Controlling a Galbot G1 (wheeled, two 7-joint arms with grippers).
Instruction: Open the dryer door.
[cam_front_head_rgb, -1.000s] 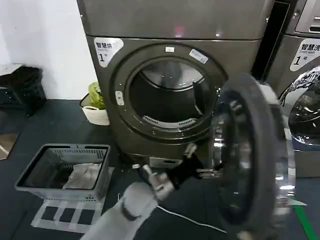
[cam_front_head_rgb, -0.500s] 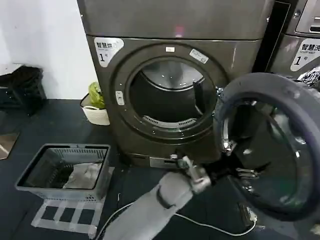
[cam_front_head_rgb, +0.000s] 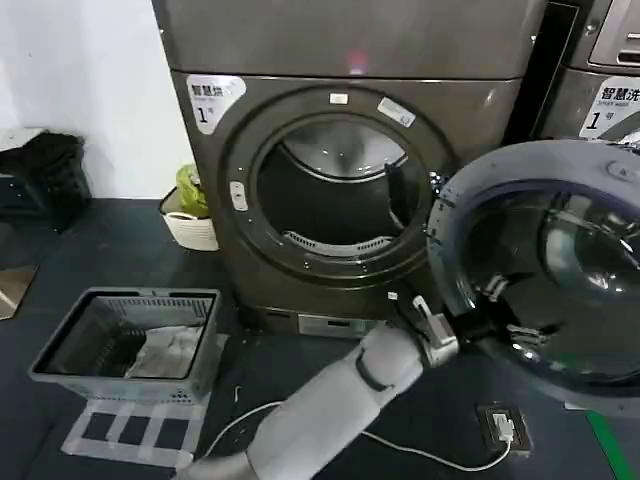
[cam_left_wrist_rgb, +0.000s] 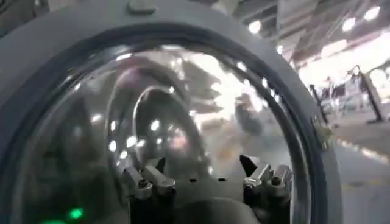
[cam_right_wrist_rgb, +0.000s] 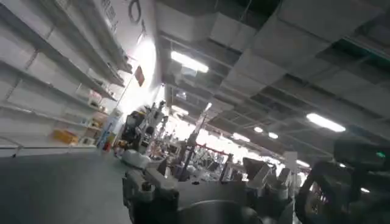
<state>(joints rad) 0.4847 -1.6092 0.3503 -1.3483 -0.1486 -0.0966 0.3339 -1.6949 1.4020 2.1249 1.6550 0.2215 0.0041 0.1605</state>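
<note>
The dryer door (cam_front_head_rgb: 470, 200) stands swung wide out to the right of the drum opening (cam_front_head_rgb: 335, 195). Its grey inner face and domed dark glass are turned toward me. My left arm reaches up from the lower middle. My left gripper (cam_front_head_rgb: 508, 314) is open against the lower part of the door's inner glass. In the left wrist view the glass dome of the door (cam_left_wrist_rgb: 201, 103) sits close ahead of the left gripper (cam_left_wrist_rgb: 204, 173), whose fingers (cam_left_wrist_rgb: 143, 179) are spread with nothing between them. My right gripper (cam_right_wrist_rgb: 206, 175) points up at a room ceiling, open and empty.
A grey laundry basket (cam_front_head_rgb: 60, 365) with cloth inside sits on the floor at the left. A white tub (cam_front_head_rgb: 190, 228) with a green item stands by the dryer's left side. A second machine (cam_front_head_rgb: 600, 100) is behind the open door. A cable (cam_front_head_rgb: 420, 455) and socket (cam_front_head_rgb: 503, 428) lie on the floor.
The door has swung farther open to the right, going from edge-on to showing its inner face. My left arm followed it rightward, gripper staying at the door's inner side.
</note>
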